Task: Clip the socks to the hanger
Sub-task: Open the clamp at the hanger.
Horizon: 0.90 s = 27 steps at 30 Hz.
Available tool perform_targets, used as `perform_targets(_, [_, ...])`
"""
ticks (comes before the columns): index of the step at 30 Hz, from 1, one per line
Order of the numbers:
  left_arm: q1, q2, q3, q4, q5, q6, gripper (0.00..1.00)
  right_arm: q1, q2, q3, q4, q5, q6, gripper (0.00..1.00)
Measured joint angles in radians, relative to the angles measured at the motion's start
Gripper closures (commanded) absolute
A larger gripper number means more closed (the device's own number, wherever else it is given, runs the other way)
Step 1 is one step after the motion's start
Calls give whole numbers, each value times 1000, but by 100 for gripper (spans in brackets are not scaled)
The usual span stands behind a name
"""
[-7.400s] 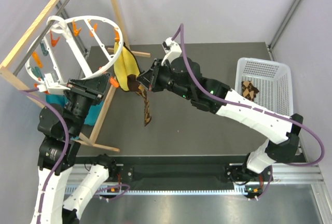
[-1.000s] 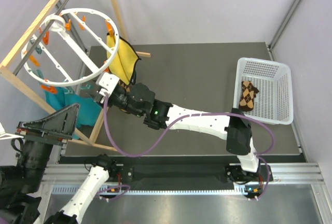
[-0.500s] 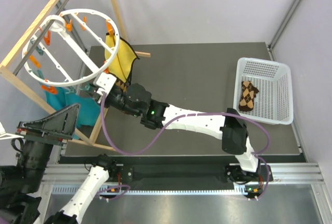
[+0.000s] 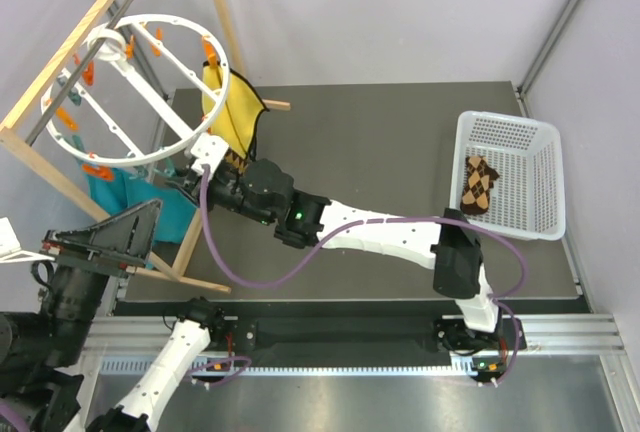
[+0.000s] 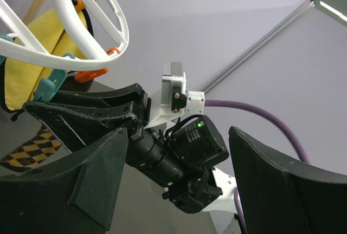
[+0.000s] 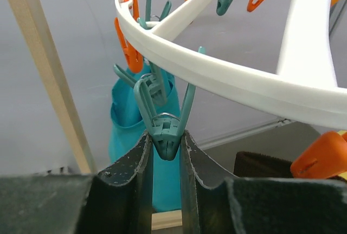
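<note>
The white ring hanger (image 4: 160, 20) hangs from the wooden frame at the back left, with orange and teal clips along its rim (image 6: 244, 85). My right gripper (image 6: 165, 136) reaches under the ring's near edge, shut on a teal clip (image 6: 165, 128) with a finger pressing each side. An argyle sock (image 4: 234, 162) hangs beside that gripper (image 4: 185, 180), and its pattern (image 5: 27, 150) shows low in the left wrist view. A second sock (image 4: 478, 184) lies in the basket. My left gripper (image 5: 178, 136) is open and empty, low at the left (image 4: 100, 242), facing the right wrist.
A wooden frame rack (image 4: 60, 52) carries the hanger, and its post (image 6: 49, 77) stands just left of the clip. A yellow cloth (image 4: 235, 112) and a teal cloth (image 4: 150, 202) hang from the ring. The white mesh basket (image 4: 510, 132) sits at the table's right.
My right gripper's fingers are now shut on the teal clip and have shifted left to the ring. The hanger has tilted a little. The left gripper has opened.
</note>
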Motion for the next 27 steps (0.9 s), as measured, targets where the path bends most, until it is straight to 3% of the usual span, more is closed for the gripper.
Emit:
perform_targets(6, [0, 2, -31, 10, 17, -19, 21, -27, -97, -29, -139, -79, 158, 100])
perform_targets(16, [0, 13, -175, 140, 87, -120, 25, -220, -137, 120, -441, -508, 515, 100])
perform_targets(27, [0, 53, -316, 286, 110, -204, 31, -287, -162, 92, -404, -830, 844, 100])
